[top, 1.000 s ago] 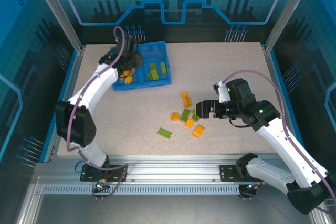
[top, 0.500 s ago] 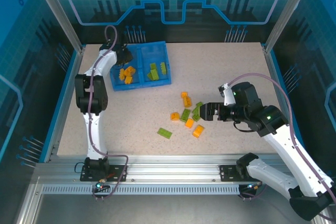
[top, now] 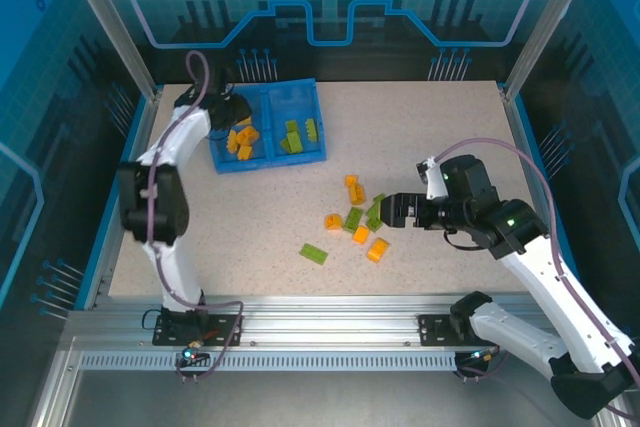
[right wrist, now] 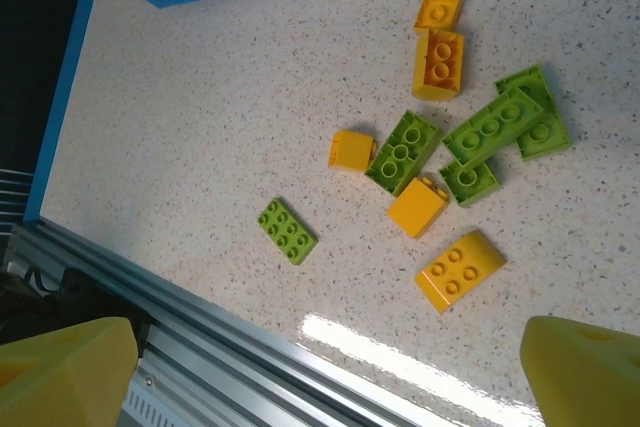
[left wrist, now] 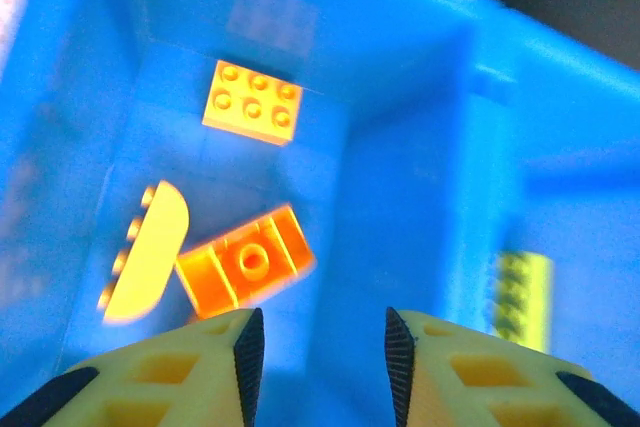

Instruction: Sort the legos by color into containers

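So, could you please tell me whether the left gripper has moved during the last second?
Yes. In the top view the left gripper has pulled back from over the middle of the tray's left compartment toward that compartment's far left corner.

Loose orange legos [right wrist: 460, 267]: five; green legos [right wrist: 287, 230]: about five (tray [top: 270, 164]: several).

Speckled table [top: 450, 147], aluminium rail [top: 330, 332]
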You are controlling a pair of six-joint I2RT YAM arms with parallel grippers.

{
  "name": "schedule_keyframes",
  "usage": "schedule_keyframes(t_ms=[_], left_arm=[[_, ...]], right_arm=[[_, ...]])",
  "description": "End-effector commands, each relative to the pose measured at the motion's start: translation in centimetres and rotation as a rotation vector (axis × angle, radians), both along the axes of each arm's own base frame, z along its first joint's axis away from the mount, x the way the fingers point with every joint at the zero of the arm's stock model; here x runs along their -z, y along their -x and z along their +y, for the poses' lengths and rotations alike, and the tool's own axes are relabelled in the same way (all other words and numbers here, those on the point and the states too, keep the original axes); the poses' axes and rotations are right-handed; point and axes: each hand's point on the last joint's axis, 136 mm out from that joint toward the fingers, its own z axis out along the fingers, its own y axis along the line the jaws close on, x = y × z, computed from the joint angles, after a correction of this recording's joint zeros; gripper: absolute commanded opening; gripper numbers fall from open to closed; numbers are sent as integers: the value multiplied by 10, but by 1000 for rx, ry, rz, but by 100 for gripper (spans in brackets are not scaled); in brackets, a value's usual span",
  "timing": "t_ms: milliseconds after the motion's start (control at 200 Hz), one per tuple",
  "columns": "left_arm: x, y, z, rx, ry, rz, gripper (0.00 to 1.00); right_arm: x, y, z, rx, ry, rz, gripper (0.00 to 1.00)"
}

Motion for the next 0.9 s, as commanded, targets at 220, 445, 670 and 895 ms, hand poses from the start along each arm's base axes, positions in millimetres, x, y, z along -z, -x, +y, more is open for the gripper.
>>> schedule_keyframes(t_ms=[220,445,670,895], left_arm=[[-132,180,-136,581,-99,-424,39],[-100,298,-178,1179,-251,-561,52],[-40,360,-177,1522,-367,-720,83],[-15,362,-175,1560,-409,-726,99]], right_arm=[[56,-52,-10,181,167,142,94],[114,-74,6,321,136,364,75],[157,-102,12,444,35,449,62],[182,-110,15,461,73,527,63]])
